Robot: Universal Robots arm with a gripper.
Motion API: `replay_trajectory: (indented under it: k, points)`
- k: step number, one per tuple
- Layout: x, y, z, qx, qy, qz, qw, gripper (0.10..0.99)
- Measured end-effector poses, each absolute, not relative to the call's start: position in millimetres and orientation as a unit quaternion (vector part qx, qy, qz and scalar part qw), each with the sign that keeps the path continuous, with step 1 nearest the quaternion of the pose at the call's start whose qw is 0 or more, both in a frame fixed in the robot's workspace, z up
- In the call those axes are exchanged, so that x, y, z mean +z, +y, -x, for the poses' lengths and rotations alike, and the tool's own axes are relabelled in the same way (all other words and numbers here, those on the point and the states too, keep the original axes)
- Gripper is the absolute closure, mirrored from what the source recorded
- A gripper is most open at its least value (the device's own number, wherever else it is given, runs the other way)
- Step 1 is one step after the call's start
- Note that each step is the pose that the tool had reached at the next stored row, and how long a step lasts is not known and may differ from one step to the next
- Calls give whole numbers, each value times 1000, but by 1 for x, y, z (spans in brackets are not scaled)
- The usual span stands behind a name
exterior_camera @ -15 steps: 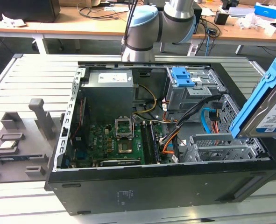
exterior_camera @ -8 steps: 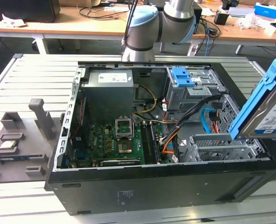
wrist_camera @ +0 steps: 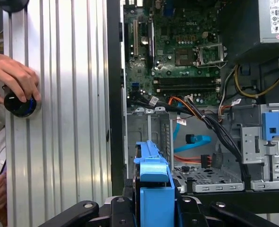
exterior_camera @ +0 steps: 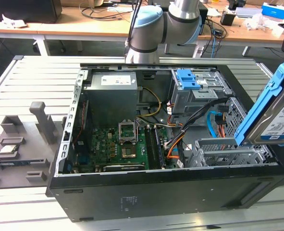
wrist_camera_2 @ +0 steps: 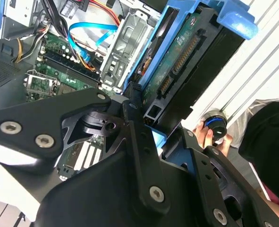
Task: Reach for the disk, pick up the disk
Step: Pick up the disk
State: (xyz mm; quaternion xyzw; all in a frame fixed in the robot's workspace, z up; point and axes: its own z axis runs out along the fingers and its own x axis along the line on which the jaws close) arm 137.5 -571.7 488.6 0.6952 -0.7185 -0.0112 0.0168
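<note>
**Disk clamped edge-on above the open case**

The gripper [wrist_camera: 153,208] grasps the disk [wrist_camera: 153,182] by its blue bracket, over the open computer case [wrist_camera: 114,94], motherboard [wrist_camera: 186,42] exposed. A person's hand [wrist_camera: 12,78] touches a dark knob [wrist_camera: 19,105] on the ribbed table [wrist_camera: 68,118]

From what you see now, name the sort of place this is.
Probably a robotics lab or workshop: an opened computer case on a slatted metal table, cluttered desks behind, and the gripper holding the disk.
</note>
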Motion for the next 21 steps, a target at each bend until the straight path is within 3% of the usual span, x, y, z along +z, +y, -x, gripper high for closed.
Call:
replay_trajectory:
  k: [21]
  points:
    - [475, -572, -137, -11, -719, -695, 17, 718]
